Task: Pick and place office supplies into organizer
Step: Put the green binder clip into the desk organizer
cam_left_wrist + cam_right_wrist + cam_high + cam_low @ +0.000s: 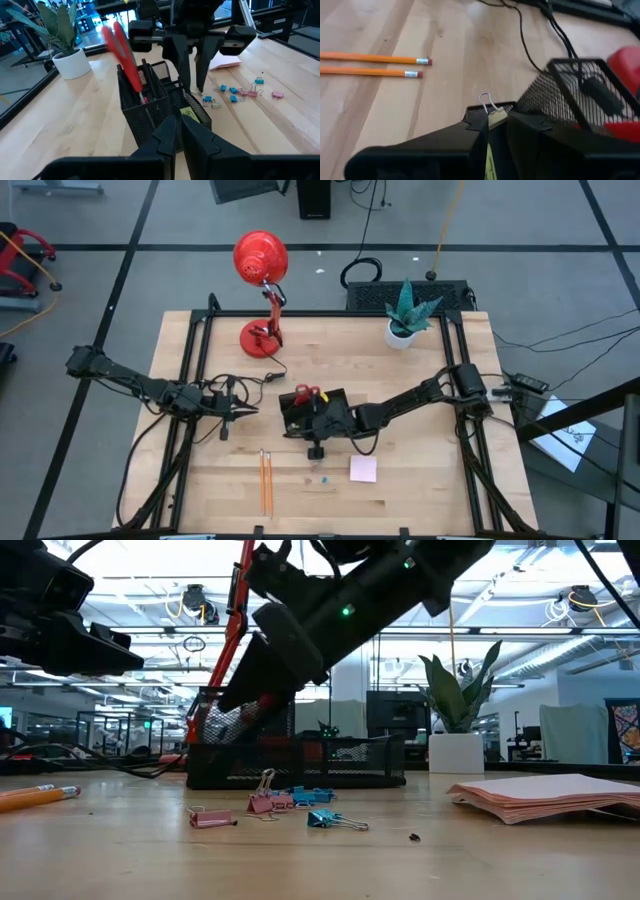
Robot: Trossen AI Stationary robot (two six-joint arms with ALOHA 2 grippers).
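Observation:
The organizer (335, 398) is a black mesh tray at mid-table. Red-handled scissors (122, 50) stand in its tall cup. My right gripper (195, 93) reaches in from the table's right and hovers over the low compartment, shut on a small yellow clip (192, 114). My left gripper (240, 410) waits shut just left of the organizer. Near the front edge, two orange pencils (266, 480), several small blue and pink clips (290, 800) and a pink sticky pad (363, 469) lie flat on the table. My right gripper has the yellow clip (496, 118) pinched at its fingertips, coming in slanted downward from the table's right. One wire loop (487, 100) sticks out past the fingers. The fingers hide which part they are on. The clip hangs above the organizer's low compartment.
A red desk lamp (262, 260) and a potted plant (408, 315) stand at the table's far side, with a black box with cables (440, 288) behind the plant. Open wood lies left of the pencils and right of the sticky pad.

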